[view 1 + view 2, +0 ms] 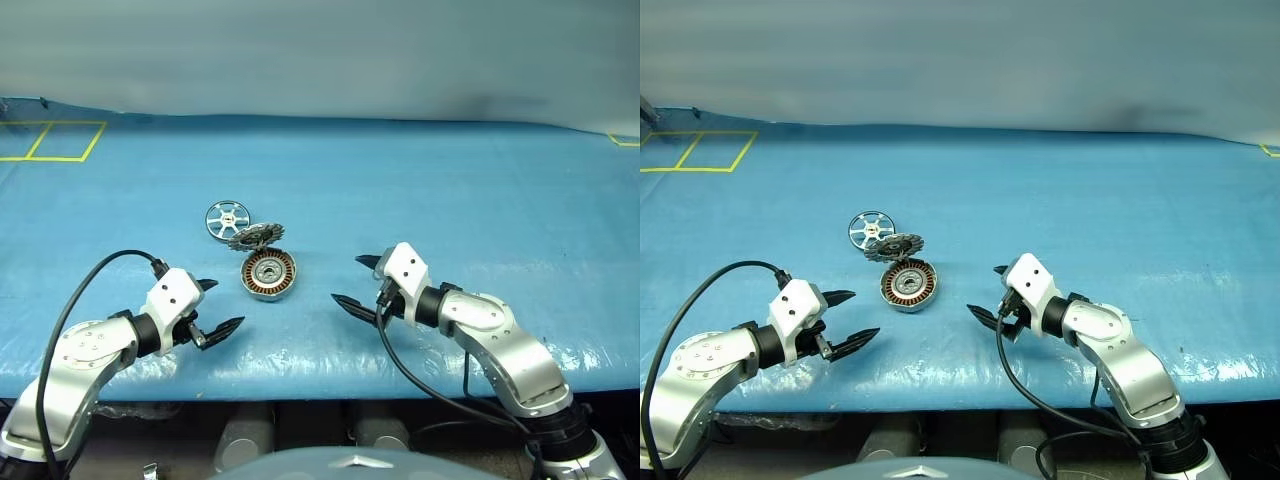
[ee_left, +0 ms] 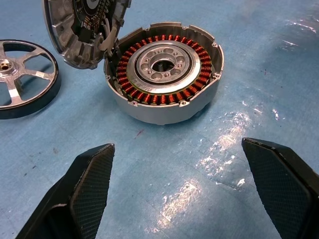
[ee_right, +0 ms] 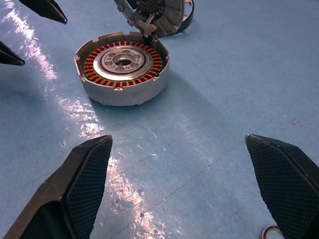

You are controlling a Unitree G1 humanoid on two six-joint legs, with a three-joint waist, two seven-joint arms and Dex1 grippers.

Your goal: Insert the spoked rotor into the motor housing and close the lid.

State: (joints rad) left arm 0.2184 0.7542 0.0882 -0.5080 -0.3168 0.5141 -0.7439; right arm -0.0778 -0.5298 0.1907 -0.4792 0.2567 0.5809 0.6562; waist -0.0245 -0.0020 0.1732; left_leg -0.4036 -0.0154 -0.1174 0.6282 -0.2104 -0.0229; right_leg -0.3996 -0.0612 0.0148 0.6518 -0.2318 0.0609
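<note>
The motor housing [image 1: 269, 275] lies on the blue table, its copper windings and silver bearing facing up [image 2: 164, 69]. Its toothed lid [image 1: 256, 236] stands tilted open at the housing's far rim [image 2: 82, 30]. The spoked rotor [image 1: 227, 220] lies flat just beyond the lid, to the left. My left gripper [image 1: 213, 307] is open, near and left of the housing, with nothing between its fingers [image 2: 92, 186]. My right gripper [image 1: 357, 281] is open too, to the right of the housing and apart from it, and holds nothing.
The blue table cover [image 1: 450, 200] stretches wide to the right and far side. Yellow tape squares [image 1: 60, 140] mark its far left corner. The table's front edge [image 1: 300, 385] runs just below both arms.
</note>
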